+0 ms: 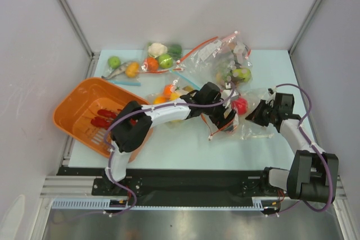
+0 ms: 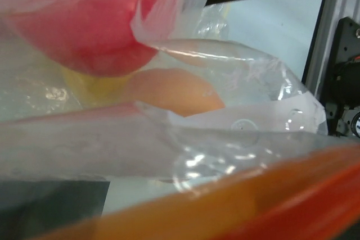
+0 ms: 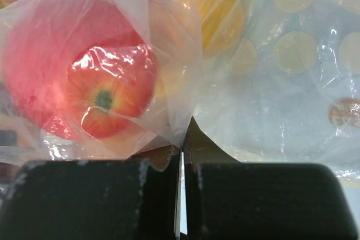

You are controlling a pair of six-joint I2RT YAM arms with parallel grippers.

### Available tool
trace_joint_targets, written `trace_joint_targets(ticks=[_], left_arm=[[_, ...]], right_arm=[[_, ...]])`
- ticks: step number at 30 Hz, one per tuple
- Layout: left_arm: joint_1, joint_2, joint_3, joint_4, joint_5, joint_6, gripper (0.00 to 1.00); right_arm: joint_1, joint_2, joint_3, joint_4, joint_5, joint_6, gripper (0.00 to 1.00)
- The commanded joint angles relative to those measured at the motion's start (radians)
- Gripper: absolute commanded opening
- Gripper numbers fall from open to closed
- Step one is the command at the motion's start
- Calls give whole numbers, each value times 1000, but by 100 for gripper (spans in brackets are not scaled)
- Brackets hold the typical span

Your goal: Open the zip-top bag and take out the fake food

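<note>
Right wrist: right claw [image 3: 181, 158] tight on zip-top bag [image 3: 270, 99]

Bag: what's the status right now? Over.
Right gripper shut on bag film. Left gripper open at bag mouth. Apple, peach fruit inside; lobster out, in basket. Green-apple bag close behind.

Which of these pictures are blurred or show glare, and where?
Left wrist view: the zip strip at the bottom is badly out of focus, the red apple soft, glints on the zip-top bag. Right wrist view: the apple is fairly sharp, with glints on the plastic over it. Top view: even light, no strong shadows.
</note>
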Motion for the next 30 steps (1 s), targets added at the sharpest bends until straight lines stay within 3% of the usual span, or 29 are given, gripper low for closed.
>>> trace_joint_targets(ticks=[1, 3, 4, 6, 7, 14, 18, 30], left_arm=[[-13, 17, 44, -37, -10, 43, 94], [-16, 25, 51, -49, -21, 52, 92], [-16, 25, 52, -51, -24, 52, 87], [-18, 25, 54, -51, -29, 49, 70], [-18, 25, 54, -49, -32, 48, 54], [-15, -22, 22, -35, -27, 29, 6], [-1, -70, -21, -23, -16, 3, 0], [73, -199, -132, -23, 54, -38, 1]], right_arm=[[-2, -25, 25, 9, -16, -2, 0], [-4, -25, 24, 9, -16, -2, 0], [-4, -25, 24, 10, -17, -2, 0], [-4, -23, 24, 10, -17, -2, 0], [-4, -25, 21, 10, -16, -2, 0], [-9, -26, 24, 7, 12, -2, 0], [-25, -28, 25, 1, 27, -2, 0], [-48, -31, 25, -19, 70, -7, 0]])
